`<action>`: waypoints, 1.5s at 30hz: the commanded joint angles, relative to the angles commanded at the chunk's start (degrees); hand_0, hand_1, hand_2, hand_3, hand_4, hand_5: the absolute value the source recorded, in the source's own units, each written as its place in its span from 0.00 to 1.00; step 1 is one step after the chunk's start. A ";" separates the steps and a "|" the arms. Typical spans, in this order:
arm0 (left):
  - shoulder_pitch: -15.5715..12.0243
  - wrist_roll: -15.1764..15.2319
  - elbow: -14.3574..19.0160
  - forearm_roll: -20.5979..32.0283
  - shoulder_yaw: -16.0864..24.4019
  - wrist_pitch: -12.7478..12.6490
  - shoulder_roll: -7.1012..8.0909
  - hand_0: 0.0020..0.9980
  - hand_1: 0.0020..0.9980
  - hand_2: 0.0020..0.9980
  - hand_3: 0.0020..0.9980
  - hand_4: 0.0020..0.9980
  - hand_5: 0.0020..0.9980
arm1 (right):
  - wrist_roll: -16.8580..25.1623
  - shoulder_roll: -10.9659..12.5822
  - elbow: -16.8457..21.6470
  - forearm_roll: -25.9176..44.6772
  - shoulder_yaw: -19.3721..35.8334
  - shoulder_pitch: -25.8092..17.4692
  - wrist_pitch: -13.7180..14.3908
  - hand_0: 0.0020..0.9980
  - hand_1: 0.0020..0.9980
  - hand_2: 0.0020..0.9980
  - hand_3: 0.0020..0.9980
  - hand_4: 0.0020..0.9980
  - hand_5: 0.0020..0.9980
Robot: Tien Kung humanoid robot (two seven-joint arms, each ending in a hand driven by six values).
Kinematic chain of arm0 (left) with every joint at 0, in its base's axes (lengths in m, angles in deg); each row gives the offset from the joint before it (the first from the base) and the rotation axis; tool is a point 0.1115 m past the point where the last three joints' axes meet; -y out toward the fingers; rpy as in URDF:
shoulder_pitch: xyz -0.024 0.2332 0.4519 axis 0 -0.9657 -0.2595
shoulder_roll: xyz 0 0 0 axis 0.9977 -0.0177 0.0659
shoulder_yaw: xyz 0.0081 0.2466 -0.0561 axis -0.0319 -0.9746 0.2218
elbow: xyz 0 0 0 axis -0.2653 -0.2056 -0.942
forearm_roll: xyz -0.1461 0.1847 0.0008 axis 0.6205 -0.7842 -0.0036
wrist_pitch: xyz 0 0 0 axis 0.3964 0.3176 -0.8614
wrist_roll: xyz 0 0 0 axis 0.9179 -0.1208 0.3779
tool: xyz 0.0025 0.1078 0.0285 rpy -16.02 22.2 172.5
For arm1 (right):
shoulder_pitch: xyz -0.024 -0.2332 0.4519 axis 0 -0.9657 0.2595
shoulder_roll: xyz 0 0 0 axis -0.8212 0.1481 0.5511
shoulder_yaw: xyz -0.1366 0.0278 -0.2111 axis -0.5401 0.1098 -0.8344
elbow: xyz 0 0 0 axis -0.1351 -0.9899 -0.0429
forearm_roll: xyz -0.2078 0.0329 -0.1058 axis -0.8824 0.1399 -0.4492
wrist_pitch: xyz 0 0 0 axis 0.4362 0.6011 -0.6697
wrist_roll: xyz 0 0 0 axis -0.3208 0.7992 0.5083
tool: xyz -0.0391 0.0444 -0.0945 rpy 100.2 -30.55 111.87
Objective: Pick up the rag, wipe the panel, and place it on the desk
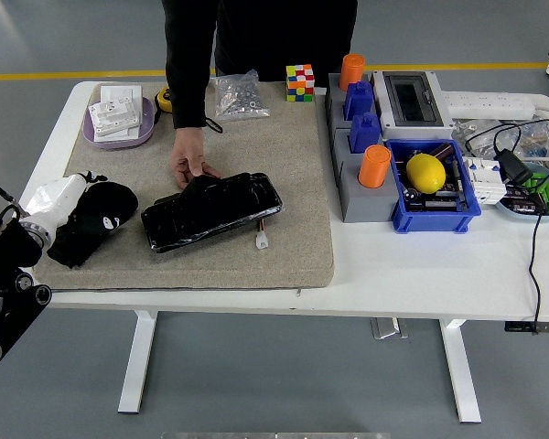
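No writing reads clearly from here. The white counter carries a grey mat and stands on a grey floor crossed by a yellow line. My left hand is at the counter's left edge; I cannot tell my fingers' state. The black rag lies bunched beside it. A person's hand touches the black panel at mat centre.

- The left hand lay against the black rag on the mat.
- A person's hand pressed the glossy black panel beside it.
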 joint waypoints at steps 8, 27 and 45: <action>0.23 -0.27 -1.26 0.27 -0.63 -1.17 -0.23 0.59 0.77 0.84 0.73 0.76 0.26 | 0.09 0.09 0.36 -0.14 -0.02 0.05 0.45 0.70 0.46 0.64 0.62 1.00 0.70; 0.29 -1.49 -2.45 -0.89 -1.38 -3.41 -0.61 0.43 0.41 0.80 0.58 0.64 0.17 | 0.33 0.08 0.93 -1.22 1.92 -0.13 1.35 0.70 0.46 0.64 0.62 1.00 0.70; 0.23 -0.48 -2.16 -0.86 -1.82 -8.17 -0.49 0.29 0.18 0.50 0.38 0.32 0.00 | 0.39 -0.02 0.72 -1.26 1.79 0.14 1.21 0.69 0.46 0.64 0.62 1.00 0.70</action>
